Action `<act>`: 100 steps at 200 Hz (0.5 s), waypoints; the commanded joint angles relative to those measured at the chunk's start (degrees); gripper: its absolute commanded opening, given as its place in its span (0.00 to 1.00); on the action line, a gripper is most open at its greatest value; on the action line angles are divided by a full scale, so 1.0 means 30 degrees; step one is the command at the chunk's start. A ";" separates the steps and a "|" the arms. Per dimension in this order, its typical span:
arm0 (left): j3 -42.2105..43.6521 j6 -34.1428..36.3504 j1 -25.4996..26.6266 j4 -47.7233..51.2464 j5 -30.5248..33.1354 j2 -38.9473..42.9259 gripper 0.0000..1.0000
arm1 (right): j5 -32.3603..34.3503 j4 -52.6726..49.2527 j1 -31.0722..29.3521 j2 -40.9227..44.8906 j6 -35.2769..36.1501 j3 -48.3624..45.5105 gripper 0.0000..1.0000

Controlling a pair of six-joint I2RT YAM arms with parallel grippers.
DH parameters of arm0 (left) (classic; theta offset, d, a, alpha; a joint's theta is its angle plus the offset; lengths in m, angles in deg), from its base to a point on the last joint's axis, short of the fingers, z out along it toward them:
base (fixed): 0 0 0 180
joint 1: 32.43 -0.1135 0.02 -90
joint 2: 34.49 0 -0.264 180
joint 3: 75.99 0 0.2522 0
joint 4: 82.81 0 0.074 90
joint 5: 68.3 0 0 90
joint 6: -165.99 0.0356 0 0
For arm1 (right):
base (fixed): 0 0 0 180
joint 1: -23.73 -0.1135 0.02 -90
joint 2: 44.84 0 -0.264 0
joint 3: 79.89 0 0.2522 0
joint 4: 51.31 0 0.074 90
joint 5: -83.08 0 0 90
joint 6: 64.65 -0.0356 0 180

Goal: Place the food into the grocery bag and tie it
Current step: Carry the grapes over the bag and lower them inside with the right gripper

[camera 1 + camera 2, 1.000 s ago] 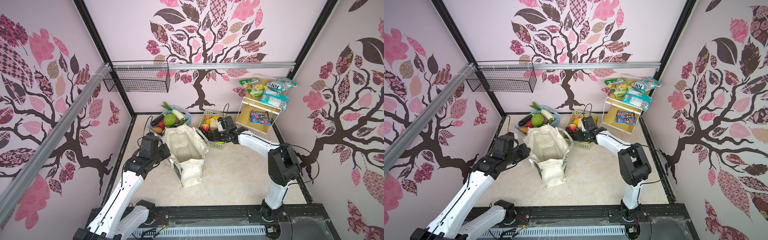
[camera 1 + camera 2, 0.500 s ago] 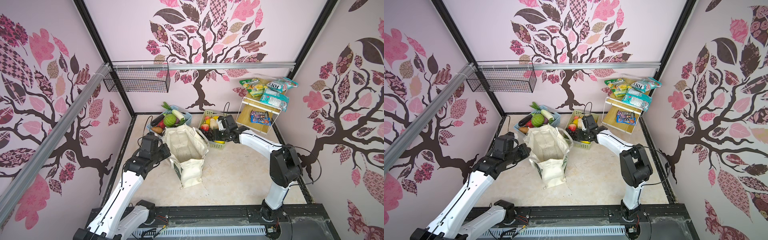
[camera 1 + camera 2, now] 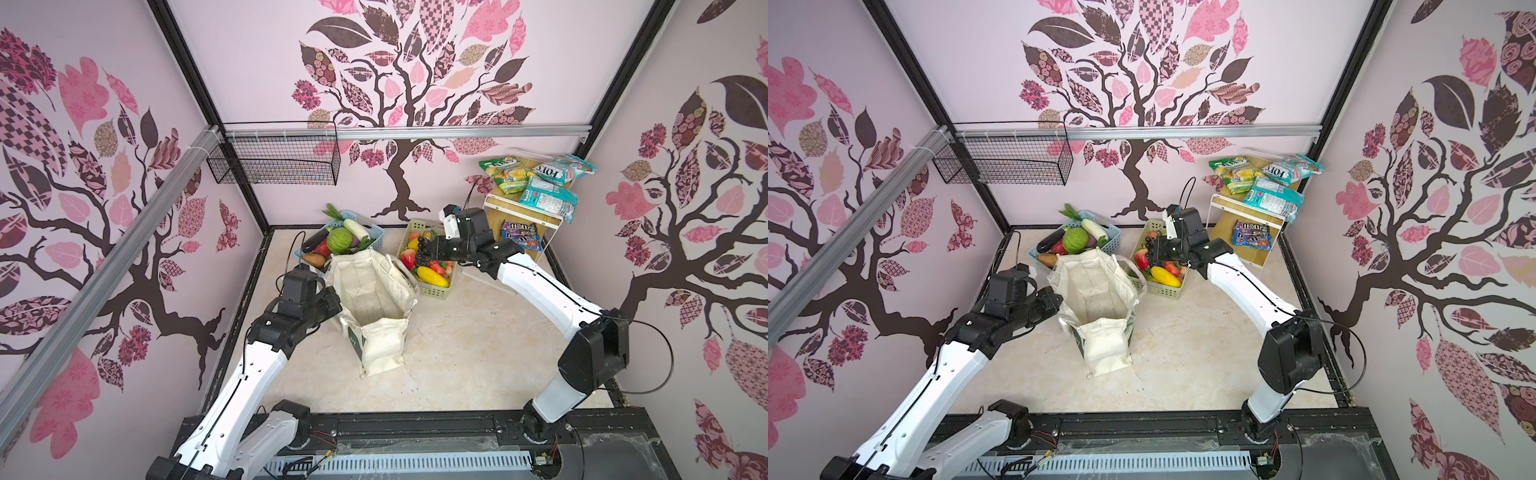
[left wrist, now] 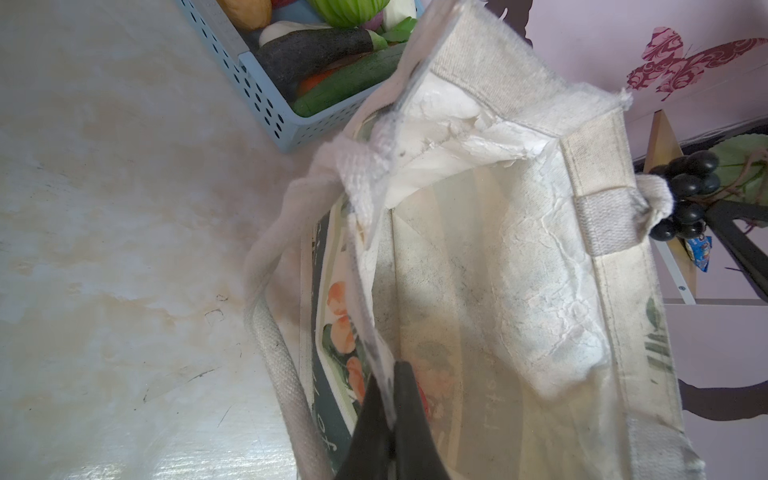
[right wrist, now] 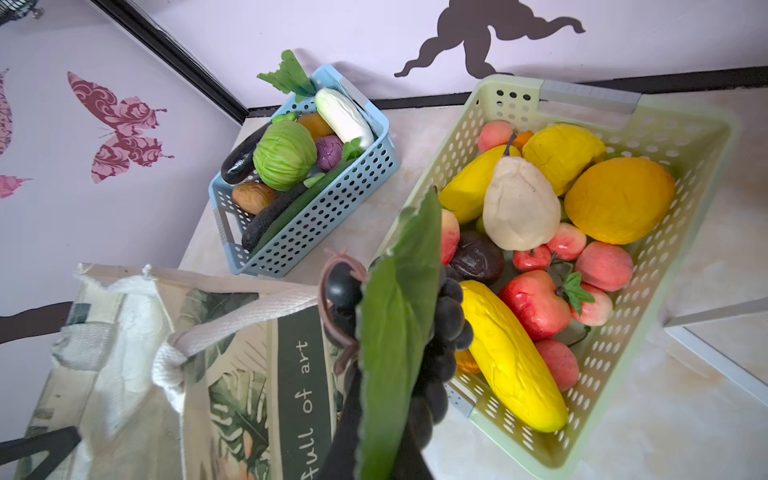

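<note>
Both your arms reach forward over the tabletop [image 3: 457, 353]. Your left end effector [image 4: 388, 386] is pinched on the rim of the open bag [image 3: 384, 347]. Your right end effector [image 5: 376, 399] is clamped on the grapes [image 5: 451, 320], held above the green basket [image 5: 619, 340], just beside the bag.

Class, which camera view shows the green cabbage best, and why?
The right wrist view: the cabbage is large and sharp in the blue basket. Both top views show it small and far; the left wrist view catches only a sliver at the frame's edge.
</note>
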 commanded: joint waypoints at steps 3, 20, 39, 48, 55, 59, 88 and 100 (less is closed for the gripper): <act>0.0106 0.0185 -0.0092 -0.0435 -0.0387 0.0094 0.02 | -0.0609 -0.0680 -0.0104 0.1164 0.0413 0.1035 0.02; 0.0063 0.0397 -0.0092 -0.0490 -0.0793 -0.0027 0.02 | -0.1027 -0.0780 -0.0295 0.1558 0.0505 0.1328 0.02; 0.0020 0.0687 -0.0091 -0.0567 -0.1222 -0.0230 0.02 | -0.1108 -0.1250 -0.0962 0.1906 0.1023 0.2032 0.02; -0.0025 0.0756 -0.0092 -0.0577 -0.1258 -0.0224 0.02 | -0.0991 -0.1468 -0.1341 0.2043 0.1289 0.2362 0.02; -0.0078 0.0812 -0.0092 -0.0578 -0.1235 -0.0240 0.02 | -0.0889 -0.1609 -0.1675 0.2198 0.1465 0.2623 0.02; -0.0096 0.0827 -0.0070 -0.0558 -0.1227 -0.0232 0.02 | -0.0844 -0.1703 -0.1872 0.2257 0.1557 0.2785 0.02; -0.0240 0.0995 -0.0091 -0.0498 -0.1227 -0.0247 0.02 | -0.0288 -0.2203 -0.3483 0.2593 0.2307 0.3661 0.02; -0.0243 0.1023 -0.0075 -0.0492 -0.1227 -0.0255 0.02 | -0.0256 -0.2235 -0.4108 0.2706 0.2435 0.3804 0.02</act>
